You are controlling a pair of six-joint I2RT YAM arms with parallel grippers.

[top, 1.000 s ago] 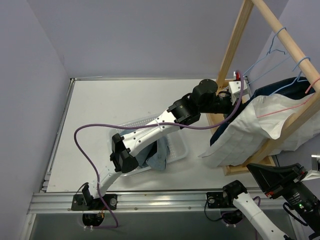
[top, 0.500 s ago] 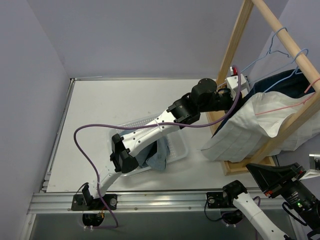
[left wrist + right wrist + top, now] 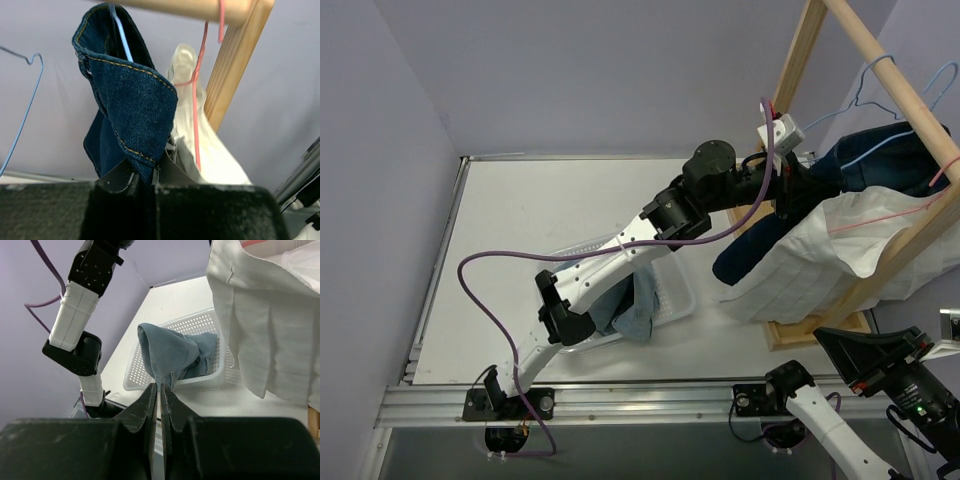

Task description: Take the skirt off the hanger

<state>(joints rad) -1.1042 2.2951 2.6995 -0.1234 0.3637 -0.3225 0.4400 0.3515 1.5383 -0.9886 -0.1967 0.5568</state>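
The dark blue denim skirt hangs on a blue wire hanger under the wooden rail. One part of it droops down to the left, in front of the white garment. My left gripper is raised at the rack and shut on a folded edge of the skirt; its fingertips pinch the cloth, and the blue hanger wire runs up inside the fold. My right gripper is shut and empty, low at the near right.
A white garment hangs on a pink hanger beside the skirt. An empty blue hanger hangs further along the rail. A white basket with a light-blue garment sits under the left arm. The wooden rack post is close to the left gripper.
My left gripper has risen with the skirt's edge in it. The denim has come out over the white garment and now droops below the gripper. The right arm is still.
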